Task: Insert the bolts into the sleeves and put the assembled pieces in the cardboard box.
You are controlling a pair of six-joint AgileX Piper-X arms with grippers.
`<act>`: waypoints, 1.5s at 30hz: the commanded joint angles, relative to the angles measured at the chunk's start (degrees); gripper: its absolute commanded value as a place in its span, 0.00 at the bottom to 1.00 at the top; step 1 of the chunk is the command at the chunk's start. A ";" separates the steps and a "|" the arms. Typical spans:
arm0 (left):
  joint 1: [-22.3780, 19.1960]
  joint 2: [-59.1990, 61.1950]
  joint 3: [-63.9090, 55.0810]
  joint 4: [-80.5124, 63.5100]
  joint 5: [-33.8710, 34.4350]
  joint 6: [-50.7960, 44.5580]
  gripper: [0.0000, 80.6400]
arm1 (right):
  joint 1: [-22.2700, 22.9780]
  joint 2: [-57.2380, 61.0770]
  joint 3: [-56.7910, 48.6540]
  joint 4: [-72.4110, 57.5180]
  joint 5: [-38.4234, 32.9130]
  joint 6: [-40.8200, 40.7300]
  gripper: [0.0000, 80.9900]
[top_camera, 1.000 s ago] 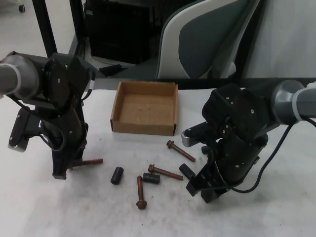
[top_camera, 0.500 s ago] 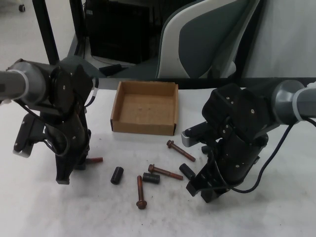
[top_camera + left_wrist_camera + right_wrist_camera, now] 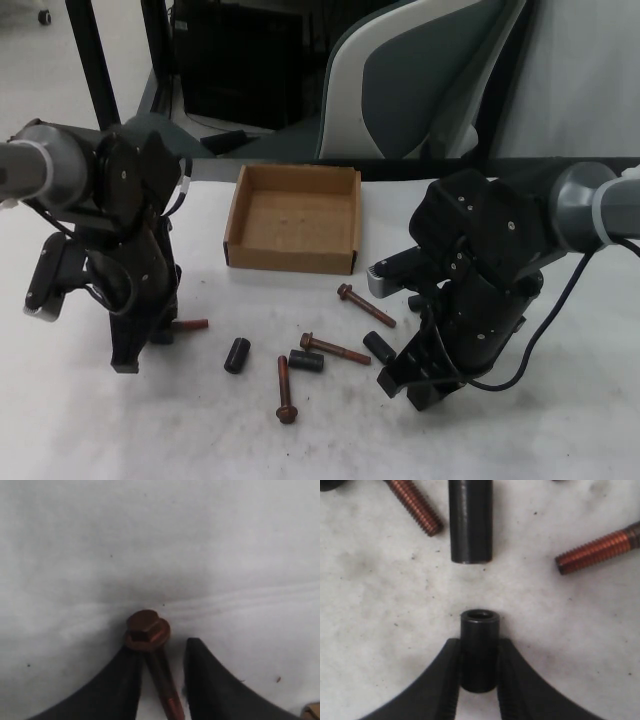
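Bolt point(image 3: 148, 630), copper-brown with a hexagonal head, is lying flat on the white worktop point(image 3: 160, 540), its shank running between the two dark fingers point(image 3: 110, 695) of the left tool point(image 3: 162, 646). That tool is standing narrowly parted around the shank: one finger is touching it, while a thin strip of worktop is showing beside the other. Seen from the high view, the bolt's threaded end is poking out from beneath the left arm point(image 3: 125, 200), toward the middle of the worktop. On the right side, the right tool point(image 3: 480, 642) is clamping a black sleeve point(image 3: 480, 622) between both fingers, its hollow end pointing away from the wrist; whether it is resting on the worktop or hanging just above it cannot be told. A second sleeve point(image 3: 470, 520) is lying just beyond it, in line with it and not touching. Between the two arms, a far bolt point(image 3: 366, 305), a middle bolt point(image 3: 335, 349) and a near bolt point(image 3: 284, 388) are lying loose, with a short sleeve point(image 3: 306, 361) just beside the middle bolt's head and another sleeve point(image 3: 236, 355) lying apart to their left. The cardboard box point(image 3: 290, 257) is sitting farther back between the arms, its open top facing up.
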 commanded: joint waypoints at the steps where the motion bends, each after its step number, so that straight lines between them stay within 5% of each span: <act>1: 0.57 1.35 0.46 3.08 -0.93 0.16 0.22 | -0.03 1.21 0.82 2.97 -1.05 -0.24 0.00; 5: 1.14 1.35 0.46 2.94 -0.93 2.31 0.01 | -0.03 1.21 0.82 2.97 -1.05 -0.24 0.00; 11: 1.68 1.35 0.46 1.75 -0.93 10.94 0.01 | -0.03 1.21 0.82 2.79 -1.05 -0.23 0.00; 23: 2.18 -5.84 0.46 -12.23 -0.39 46.13 0.01 | -0.03 -2.99 0.82 2.54 -1.05 -1.13 0.00; 34: 2.07 -16.83 3.96 -13.32 1.45 57.45 0.01 | -0.03 -14.08 0.82 1.79 1.15 -0.27 0.00; 45: 2.07 -34.90 22.91 -34.33 14.80 66.90 0.01 | 0.33 -24.90 3.51 0.06 0.70 1.55 0.00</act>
